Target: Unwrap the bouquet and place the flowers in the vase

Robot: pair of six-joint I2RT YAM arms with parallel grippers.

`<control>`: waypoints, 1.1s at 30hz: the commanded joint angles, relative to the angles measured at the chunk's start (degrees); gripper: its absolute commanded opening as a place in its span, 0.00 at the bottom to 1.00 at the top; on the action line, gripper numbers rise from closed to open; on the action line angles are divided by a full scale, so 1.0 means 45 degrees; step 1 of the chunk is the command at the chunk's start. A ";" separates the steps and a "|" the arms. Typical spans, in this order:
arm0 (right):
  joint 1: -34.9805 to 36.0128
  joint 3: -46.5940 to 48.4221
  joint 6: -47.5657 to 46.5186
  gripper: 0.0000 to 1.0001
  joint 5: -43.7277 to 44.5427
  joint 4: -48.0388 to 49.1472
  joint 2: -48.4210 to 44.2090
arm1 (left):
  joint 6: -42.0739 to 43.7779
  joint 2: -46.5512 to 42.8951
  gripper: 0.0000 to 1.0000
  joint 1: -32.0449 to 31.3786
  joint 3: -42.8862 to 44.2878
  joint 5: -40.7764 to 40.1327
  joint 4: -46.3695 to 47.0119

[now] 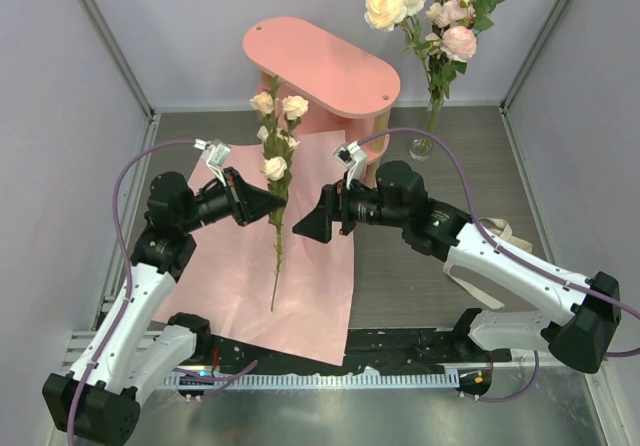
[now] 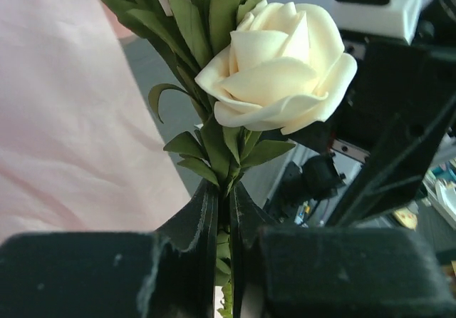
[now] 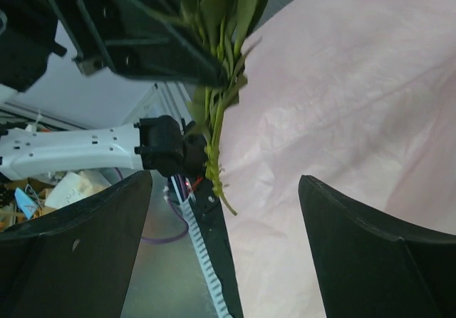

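The pink paper (image 1: 300,296) is spread flat on the table (image 1: 480,196), in front of the pink shelf (image 1: 320,66). Above the paper, one flower stem (image 1: 277,166) is held upright, clamped between the jaws of the left gripper (image 1: 279,204). The right gripper (image 1: 300,228) is seen just beside the stem, with jaws wide apart. In the vase (image 1: 422,147), right of the shelf, several roses (image 1: 445,16) are already placed.
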 commanded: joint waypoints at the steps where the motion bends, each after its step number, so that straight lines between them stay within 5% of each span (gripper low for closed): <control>1: -0.0032 0.1019 0.1238 0.88 0.0094 0.1992 0.0151 | 0.0064 -0.0238 0.00 -0.0696 -0.0081 0.1022 0.0831; 11: -0.0032 0.0630 0.2098 0.76 0.1714 0.3518 -0.0182 | -0.0053 -0.0394 0.00 -0.1653 -0.0022 0.1452 0.0811; 20: -0.0032 0.0474 0.2410 0.51 0.1696 0.3851 0.0267 | 0.0044 -0.0317 0.00 -0.2084 0.0036 0.1433 0.0578; 33: 0.0007 -0.0503 0.2333 0.60 0.1616 0.3851 0.0132 | 0.0494 -0.0121 0.00 -0.2104 0.0309 0.1081 -0.0243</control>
